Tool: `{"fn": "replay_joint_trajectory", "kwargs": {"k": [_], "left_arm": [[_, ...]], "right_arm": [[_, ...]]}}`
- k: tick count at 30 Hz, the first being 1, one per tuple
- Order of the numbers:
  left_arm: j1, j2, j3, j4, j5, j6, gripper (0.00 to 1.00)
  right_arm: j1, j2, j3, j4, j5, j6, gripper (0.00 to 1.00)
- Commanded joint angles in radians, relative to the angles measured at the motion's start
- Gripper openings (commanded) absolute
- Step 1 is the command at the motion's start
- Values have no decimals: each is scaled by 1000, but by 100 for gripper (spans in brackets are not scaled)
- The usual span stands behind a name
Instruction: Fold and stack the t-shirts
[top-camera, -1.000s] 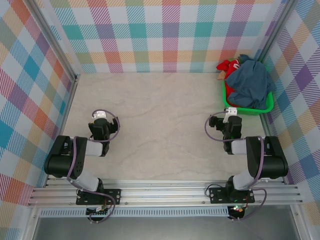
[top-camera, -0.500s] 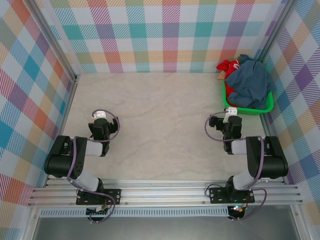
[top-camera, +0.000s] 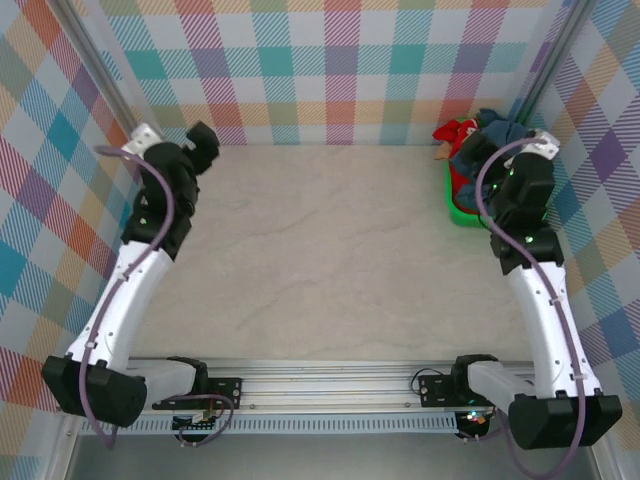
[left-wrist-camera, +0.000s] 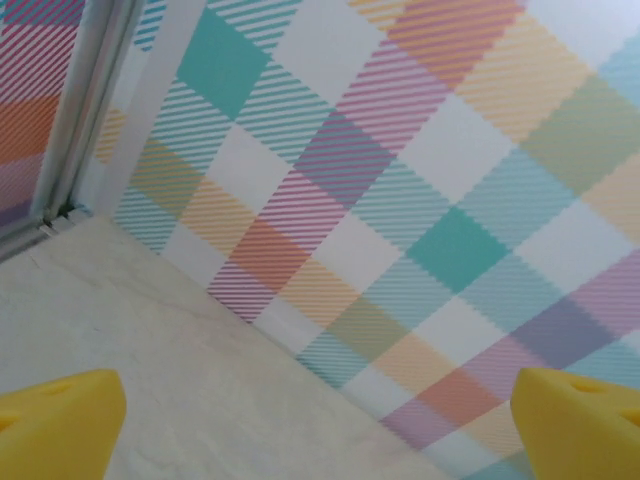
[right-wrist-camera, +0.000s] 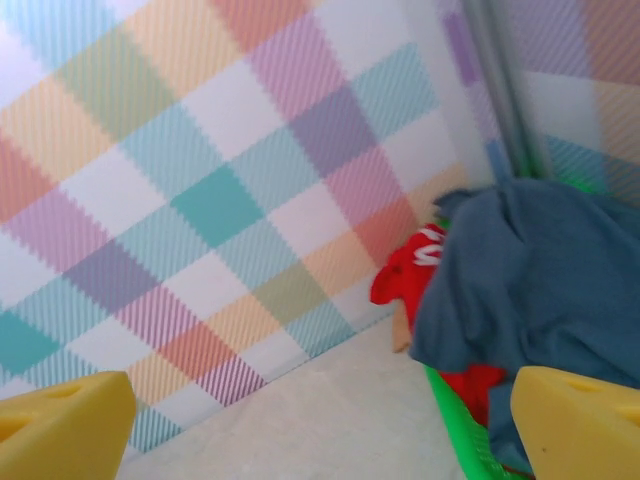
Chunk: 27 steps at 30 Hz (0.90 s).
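Observation:
The t-shirts lie bunched together in a green basket (top-camera: 461, 212) at the far right corner. The slate-blue one (right-wrist-camera: 545, 275) is heaped on top of the red one (right-wrist-camera: 408, 278), whose white mark shows. From above, the red shirt (top-camera: 457, 134) pokes out at the basket's back left and the blue one (top-camera: 492, 124) shows behind my right arm. My right gripper (right-wrist-camera: 320, 430) hovers open high above and just left of the basket's near side, with nothing between its yellow fingertips (right-wrist-camera: 62, 425). My left gripper (left-wrist-camera: 320, 425) is open and empty by the far left corner (top-camera: 203, 139).
Plaid walls close the table in at the back and on both sides. A metal post (left-wrist-camera: 85, 110) stands in the far left corner. The basket's green rim (right-wrist-camera: 462, 432) lies low on the right, well below my right gripper.
Both arms have unfolded from their rest near the front rail and reached toward the back: the left one to the far left corner, the right one to the basket.

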<state>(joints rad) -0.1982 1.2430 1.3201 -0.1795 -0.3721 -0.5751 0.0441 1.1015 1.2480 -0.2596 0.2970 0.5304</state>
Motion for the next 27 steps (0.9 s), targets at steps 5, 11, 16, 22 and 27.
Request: {"fn": "replay_joint_trajectory", "kwargs": {"k": [5,11,16,22,27], "left_arm": [[-158,235,248,-165,435,-75,97],[-226,282,349,-213,486,-36,95],[-233,260,341,-246,504,-27,93],[-234,216,308,-290,483,0,92],[-233,195,297,-317,463,7,91]], "right_arm": [[-178,470,288,-321,-211,126,76],[-287,771,497,-359,-336,121,66],[-294,934,614,-313,-384,73,67],[-297,1067,711,-227,-512,60,52],[-296,1075,776,-260,-522,54,5]]}}
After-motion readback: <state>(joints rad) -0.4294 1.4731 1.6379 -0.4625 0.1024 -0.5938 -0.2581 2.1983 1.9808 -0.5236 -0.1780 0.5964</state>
